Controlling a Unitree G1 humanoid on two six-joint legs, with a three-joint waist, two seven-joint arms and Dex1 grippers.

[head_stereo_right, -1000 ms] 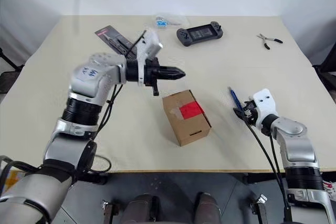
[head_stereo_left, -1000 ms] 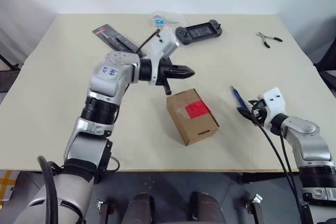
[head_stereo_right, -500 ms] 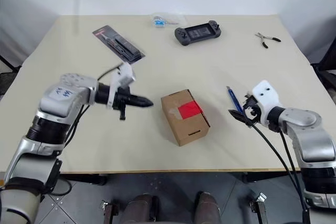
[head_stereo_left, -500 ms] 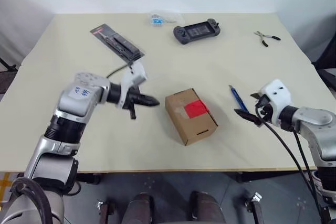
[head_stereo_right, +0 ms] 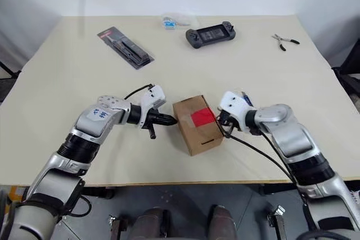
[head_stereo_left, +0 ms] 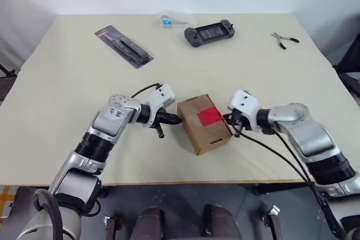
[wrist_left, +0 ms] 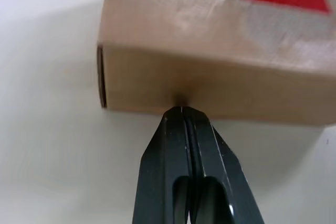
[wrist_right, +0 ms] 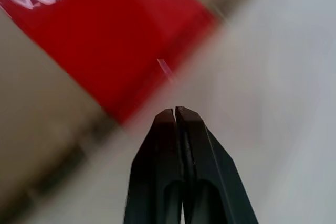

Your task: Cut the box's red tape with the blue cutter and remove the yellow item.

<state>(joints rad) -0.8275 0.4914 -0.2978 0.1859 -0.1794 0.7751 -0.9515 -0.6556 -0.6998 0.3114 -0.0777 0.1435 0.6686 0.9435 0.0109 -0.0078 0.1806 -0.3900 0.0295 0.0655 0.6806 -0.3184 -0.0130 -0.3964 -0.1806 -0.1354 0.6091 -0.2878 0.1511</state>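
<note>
Two closed grippers flanking the box (head_stereo_left: 204, 124); left fingers (wrist_left: 184, 129) against its side.

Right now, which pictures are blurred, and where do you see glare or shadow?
Right wrist view: the red tape and box are smeared by motion blur, with a white glare patch on the tape. Left wrist view: the box is soft, while the left end effector is sharp. Head views: crisp, evenly lit, with faint shadows on the table.
</note>
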